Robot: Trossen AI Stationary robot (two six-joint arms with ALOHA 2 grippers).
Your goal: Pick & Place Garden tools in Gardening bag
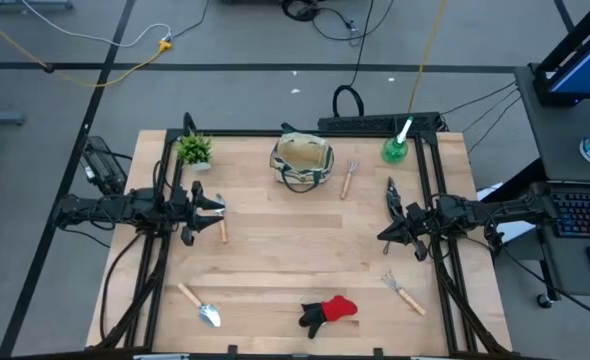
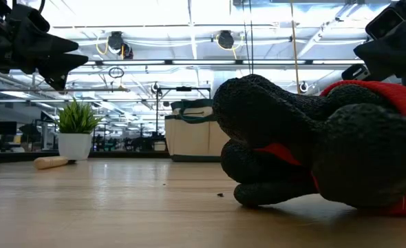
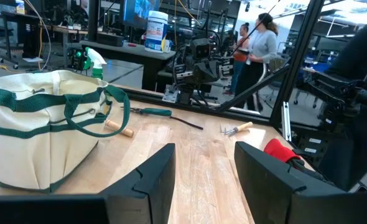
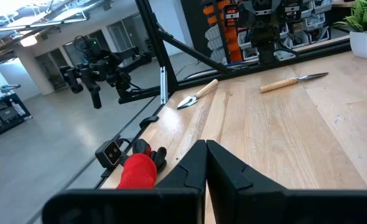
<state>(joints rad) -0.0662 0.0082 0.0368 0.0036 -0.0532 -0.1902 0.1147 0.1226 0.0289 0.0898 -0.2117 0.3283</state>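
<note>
The wooden table (image 1: 305,250) carries everything, and both arms hover at its sides with nothing in hand: the left gripper (image 1: 218,209) sits near the left edge with its fingers (image 3: 147,180) parted and empty, while the right gripper (image 1: 387,233) waits near the right edge with its fingers pressed together, also empty. The gardening bag (image 1: 302,163) stands at the middle of the far edge, mouth up; from above its inside looks bare, and the looped handles droop outside the rim, though part of the interior cannot be seen. None of the tools appears to be packed yet. The spray bottle (image 1: 397,146) stands at the far right corner, the glove (image 1: 329,311) lies at the middle of the near edge, and the trowel (image 1: 199,306) lies near the near left corner. A hand rake (image 1: 404,292) rests toward the near right corner, a wooden-handled fork (image 1: 349,178) lies just right of the bag, the pruning shears (image 1: 391,195) lie close to the right gripper, and another wooden-handled tool (image 1: 222,229) sits just beside the left gripper. The likeliest trouble is the soft bag: a tool dropped against a slack handle or the rim could catch, tip the bag, or slide off outside it. The thin tools lie flat on the wood, so a grasp could skid off them, and the potted plant (image 1: 194,150) at the far left corner could be knocked by the left arm.
</note>
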